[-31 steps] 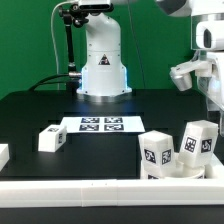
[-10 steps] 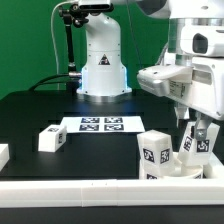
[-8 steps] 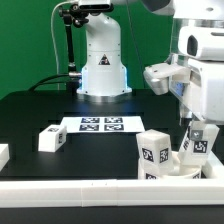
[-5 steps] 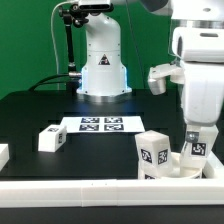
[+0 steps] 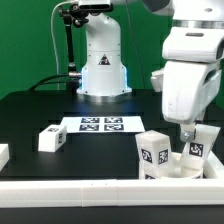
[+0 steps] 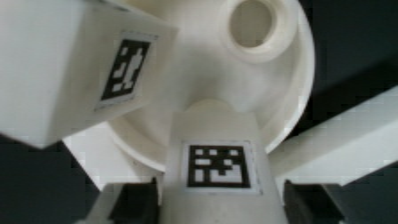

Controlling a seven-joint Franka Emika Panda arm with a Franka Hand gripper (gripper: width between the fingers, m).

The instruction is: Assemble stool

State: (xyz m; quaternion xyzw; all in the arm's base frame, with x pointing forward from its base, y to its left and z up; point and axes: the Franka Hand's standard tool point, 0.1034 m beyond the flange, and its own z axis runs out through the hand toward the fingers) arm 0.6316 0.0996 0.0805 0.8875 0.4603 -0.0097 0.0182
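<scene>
A black surface (image 5: 60, 112) fills the lower half of the exterior view, edged along the front by a long white rail (image 5: 90, 190). Behind it hangs a green backdrop (image 5: 25, 40). The white robot base (image 5: 102, 62) stands at the back of the surface, with a thin black stand (image 5: 68, 50) beside it.

The arm reaches down on the exterior view's right, and its gripper (image 5: 193, 138) is clenched on a white stool leg (image 6: 217, 165). The wrist view shows this held leg between the two fingers, its square black-and-white tag facing the camera. Directly under the gripper lies the round white seat (image 6: 267, 75), with a round hole in it, and the held leg stands at the seat. Whether it is fully seated cannot be told.

A second leg (image 5: 155, 152) stands upright just beside the gripper, toward the exterior view's left, on the same seat and showing its tag.

Well away from the gripper on that same side, the marker board (image 5: 100, 124) lies flat on the surface. A loose leg (image 5: 52, 138) rests on its side near the board. Farther still from the gripper, a white block (image 5: 3, 155) is cut off by the picture's edge.
</scene>
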